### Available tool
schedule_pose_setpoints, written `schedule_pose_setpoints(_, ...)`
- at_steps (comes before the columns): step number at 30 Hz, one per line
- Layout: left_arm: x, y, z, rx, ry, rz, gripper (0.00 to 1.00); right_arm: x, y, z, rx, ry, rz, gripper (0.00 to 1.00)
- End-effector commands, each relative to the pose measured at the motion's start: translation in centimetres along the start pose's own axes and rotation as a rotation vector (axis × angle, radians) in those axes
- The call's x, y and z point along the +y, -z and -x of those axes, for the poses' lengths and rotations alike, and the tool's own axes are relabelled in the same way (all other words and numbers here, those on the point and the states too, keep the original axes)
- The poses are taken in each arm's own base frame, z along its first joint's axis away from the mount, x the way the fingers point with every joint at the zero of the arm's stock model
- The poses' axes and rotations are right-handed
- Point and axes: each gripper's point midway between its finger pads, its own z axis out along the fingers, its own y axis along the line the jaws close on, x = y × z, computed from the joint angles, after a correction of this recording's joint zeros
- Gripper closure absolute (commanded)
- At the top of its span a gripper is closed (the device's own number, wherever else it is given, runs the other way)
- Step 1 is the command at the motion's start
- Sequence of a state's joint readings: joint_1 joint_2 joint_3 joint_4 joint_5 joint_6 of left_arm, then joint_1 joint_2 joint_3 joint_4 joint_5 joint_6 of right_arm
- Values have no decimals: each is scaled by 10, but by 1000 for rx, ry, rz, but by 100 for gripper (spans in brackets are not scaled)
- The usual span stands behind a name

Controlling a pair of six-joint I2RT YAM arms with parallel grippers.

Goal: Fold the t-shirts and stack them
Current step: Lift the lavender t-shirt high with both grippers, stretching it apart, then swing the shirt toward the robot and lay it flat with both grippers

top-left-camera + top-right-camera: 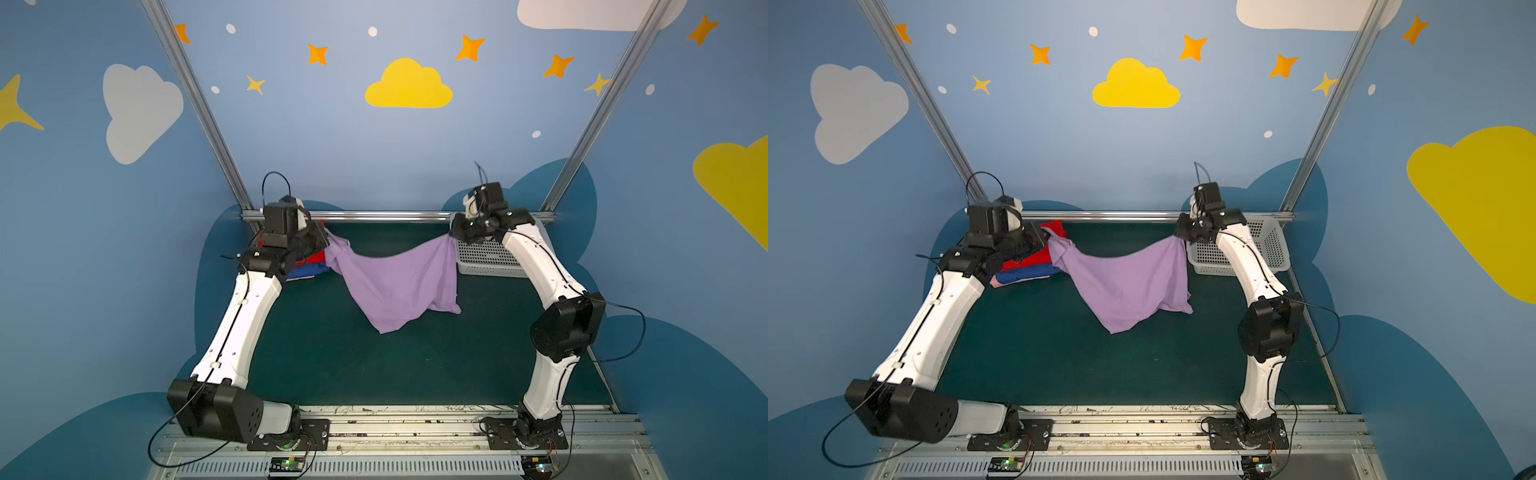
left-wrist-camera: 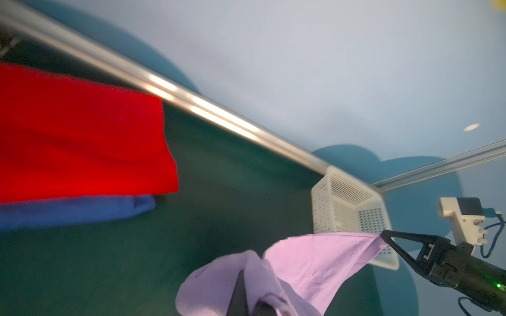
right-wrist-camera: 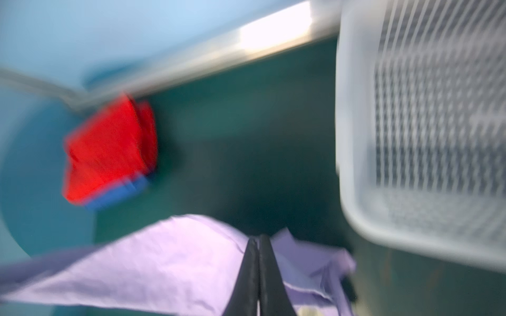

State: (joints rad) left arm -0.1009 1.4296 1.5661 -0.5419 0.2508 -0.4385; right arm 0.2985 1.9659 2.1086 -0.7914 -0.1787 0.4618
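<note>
Well to the left of the white perforated basket (image 1: 486, 257), at the back of the green counter (image 1: 332, 365), lies a folded stack: the red t-shirt (image 2: 82, 136) on top, the royal blue t-shirt (image 2: 76, 210) under it, and a pink t-shirt (image 1: 994, 281) showing as an edge at the bottom.

The left end effector (image 1: 323, 237) is above the stack's basket-side edge, pinched shut on one bunched corner of the lavender t-shirt (image 1: 395, 282). The shirt hangs between there and the basket, lifted and sagging in the middle. Its lowest tip is toward the front of the counter, and I cannot tell whether it touches.

The right end effector (image 1: 451, 237), just beside the basket's left wall, is clamped tight on the other corner, with a stitched hem near its jaws in the right wrist view.

The cloth looks light, limp and non-slippery. It likely drapes and bunches rather than holding any shape, so it is best gripped at edge corners and kept taut. Its long axis, the stretched top edge, runs from the stack toward the basket, parallel to the back rail (image 1: 374, 216). The body points down and forward. I cannot tell where the collar is.
</note>
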Motion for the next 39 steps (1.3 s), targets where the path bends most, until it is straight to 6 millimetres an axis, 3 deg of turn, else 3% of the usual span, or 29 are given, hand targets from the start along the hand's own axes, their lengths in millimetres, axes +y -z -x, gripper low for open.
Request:
schedule_pose_setpoints(1,-51,19,62,-136,-100,-128,96,28,43,66,-193,87,92,100)
schedule_pose_setpoints(5,-87,26,115,-220,-145,-178,96,63,103,140,-526,155,190,100)
schedule_pose_setpoints(8,-112,42,148,-285,-177,-213,96,84,153,169,-664,173,285,100)
schedule_pose_setpoints(11,-134,75,177,-396,-208,-254,96,98,203,184,-768,172,375,100)
schedule_pose_setpoints(13,-138,95,184,-444,-209,-274,96,100,227,184,-802,181,381,100)
schedule_pose_setpoints(16,-134,103,169,-377,-208,-258,96,95,244,163,-791,202,371,100)
schedule_pose_setpoints(18,-120,90,138,-269,-197,-239,96,85,251,137,-790,203,364,100)
schedule_pose_setpoints(20,-94,82,99,-218,-181,-200,96,68,248,97,-761,189,350,100)
schedule_pose_setpoints(21,-79,81,80,-209,-171,-177,96,55,237,72,-720,170,334,100)
schedule_pose_setpoints(24,-22,92,16,-199,-117,-69,96,13,201,-16,-572,108,293,100)
schedule_pose_setpoints(28,45,100,-89,-59,2,35,96,-60,139,-156,-256,-5,162,100)
schedule_pose_setpoints(31,85,101,-166,87,112,92,96,-107,121,-244,-65,-64,42,100)
schedule_pose_setpoints(33,101,104,-200,142,197,119,96,-130,123,-281,-13,-108,-32,100)
schedule_pose_setpoints(34,94,107,-206,149,198,69,96,-141,126,-295,4,-134,-70,100)
schedule_pose_setpoints(36,104,112,-219,160,251,112,96,-158,131,-321,38,-195,-141,100)
schedule_pose_setpoints(39,117,116,-242,205,343,160,96,-161,132,-337,38,-301,-133,100)
